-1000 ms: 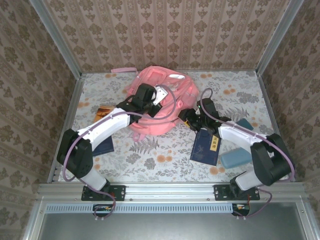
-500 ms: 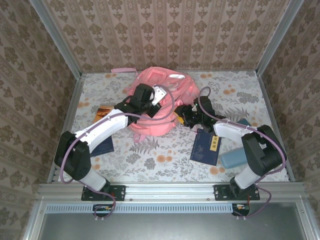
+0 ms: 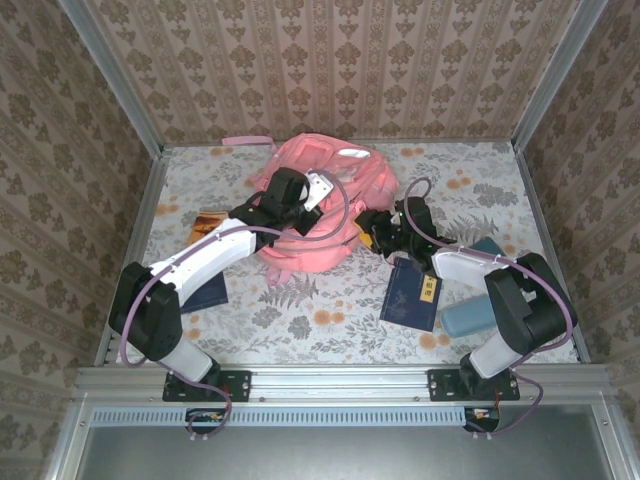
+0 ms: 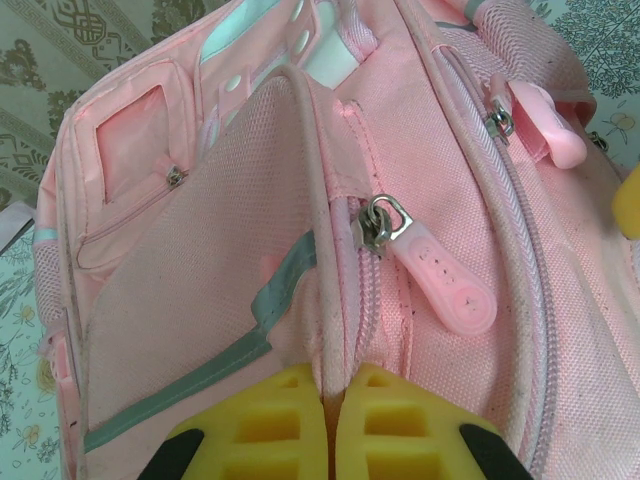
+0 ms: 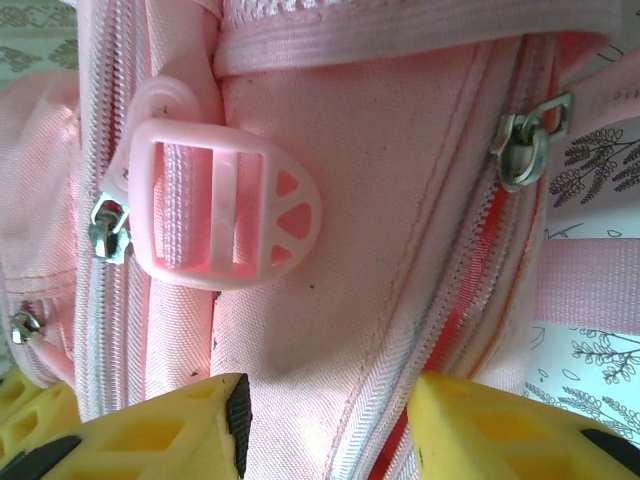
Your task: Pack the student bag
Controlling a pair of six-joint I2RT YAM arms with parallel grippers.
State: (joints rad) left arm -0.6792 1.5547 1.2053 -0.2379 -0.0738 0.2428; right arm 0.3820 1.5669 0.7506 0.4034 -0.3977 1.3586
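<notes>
Pink bag (image 3: 330, 200) lies on table (image 3: 330, 320). L gripper (image 4: 333, 388) pinches bag's seam; R gripper (image 5: 330, 420) spread over its zip. Book (image 3: 412, 295), pencil case (image 3: 472, 315) lie right of bag, so prob. nothing packed yet.

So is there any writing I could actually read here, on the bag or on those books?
Nothing here can be read.
Blue book: a pale label with dark marks, too small to read.
Orange book: mostly hidden under the arm, no legible text.
Bag: the close wrist views show no words on it, just zip pulls and a plastic buckle.
</notes>
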